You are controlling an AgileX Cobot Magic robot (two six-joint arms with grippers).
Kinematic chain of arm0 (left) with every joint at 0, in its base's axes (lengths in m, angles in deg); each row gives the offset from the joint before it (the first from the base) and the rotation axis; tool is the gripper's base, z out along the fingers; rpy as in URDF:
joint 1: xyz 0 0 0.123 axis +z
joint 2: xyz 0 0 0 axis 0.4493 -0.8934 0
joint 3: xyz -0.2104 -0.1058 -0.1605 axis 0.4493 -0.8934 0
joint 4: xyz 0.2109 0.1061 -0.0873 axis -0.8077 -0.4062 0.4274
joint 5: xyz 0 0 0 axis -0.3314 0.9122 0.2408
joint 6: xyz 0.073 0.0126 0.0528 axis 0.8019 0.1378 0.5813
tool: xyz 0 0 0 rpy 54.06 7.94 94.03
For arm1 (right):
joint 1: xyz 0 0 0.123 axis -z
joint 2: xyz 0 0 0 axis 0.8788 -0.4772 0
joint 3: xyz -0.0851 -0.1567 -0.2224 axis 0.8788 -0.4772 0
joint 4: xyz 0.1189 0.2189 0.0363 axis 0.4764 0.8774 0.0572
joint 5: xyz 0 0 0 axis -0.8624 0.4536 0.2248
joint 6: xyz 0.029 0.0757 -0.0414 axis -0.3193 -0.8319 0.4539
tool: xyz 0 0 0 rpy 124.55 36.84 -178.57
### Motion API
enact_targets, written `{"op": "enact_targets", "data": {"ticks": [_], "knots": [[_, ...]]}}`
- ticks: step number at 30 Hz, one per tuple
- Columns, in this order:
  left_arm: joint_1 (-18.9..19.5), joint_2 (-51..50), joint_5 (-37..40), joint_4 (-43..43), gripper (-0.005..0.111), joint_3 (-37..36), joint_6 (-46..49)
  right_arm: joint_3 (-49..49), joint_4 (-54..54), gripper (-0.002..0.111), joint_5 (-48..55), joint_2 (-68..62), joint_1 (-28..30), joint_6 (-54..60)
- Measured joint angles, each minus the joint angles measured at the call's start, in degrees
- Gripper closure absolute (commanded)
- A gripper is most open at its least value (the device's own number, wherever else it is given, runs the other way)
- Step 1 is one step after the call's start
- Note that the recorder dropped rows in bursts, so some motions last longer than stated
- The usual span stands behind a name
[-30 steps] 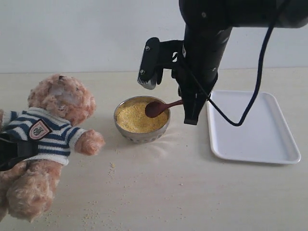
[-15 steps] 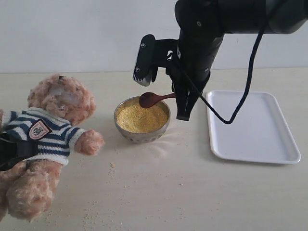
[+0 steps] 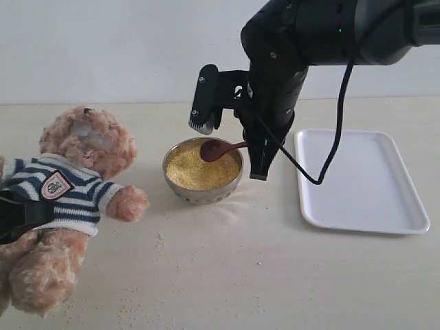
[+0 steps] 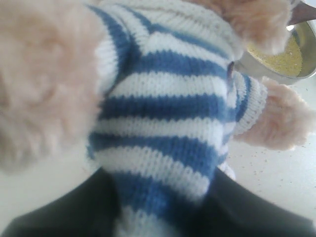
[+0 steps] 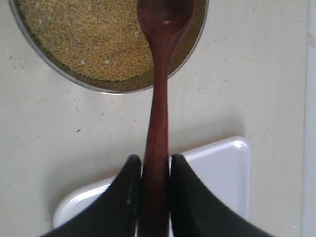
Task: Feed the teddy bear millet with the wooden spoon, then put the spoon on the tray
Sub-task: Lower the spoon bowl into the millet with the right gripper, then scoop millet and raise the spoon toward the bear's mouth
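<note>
Slim dark reddish-brown wooden spoon (image 3: 218, 148) sits over the small round shiny metal bowl (image 3: 203, 194) of fine yellow millet (image 3: 191, 172).
The right gripper (image 3: 258, 165) pinches the spoon's handle, with the black arm reaching down from the upper right and the wrist tilted. The right wrist view shows both fingers (image 5: 129, 187) tight on the handle above a corner of the flat white rectangular plastic tray (image 5: 217, 163). The exterior view puts that tray right of the bowl, apart from it. The left gripper (image 4: 158, 207) clamps the striped sweater of the fluffy light-brown teddy bear (image 3: 86, 148) (dark jaws flank it, clearest in the left wrist view). The bear lies left of the bowl.
</note>
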Motion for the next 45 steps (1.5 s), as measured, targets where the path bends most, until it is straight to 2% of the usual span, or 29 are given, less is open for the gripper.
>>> {"op": "enact_targets", "data": {"ticks": [17, 36, 45], "knots": [[0.00, 0.00, 0.00, 0.00, 0.102, 0.00, 0.00, 0.00, -0.13, 0.108, -0.76, -2.40, 0.00, -0.71], [0.00, -0.63, 0.00, 0.00, 0.102, -0.09, 0.00, 0.00, 1.04, 0.108, -1.27, -3.29, -2.88, -5.36], [0.00, -0.71, 0.00, 0.00, 0.102, -0.09, 0.00, 0.00, 1.84, 0.108, -0.49, 0.38, -2.88, -7.39]]}}
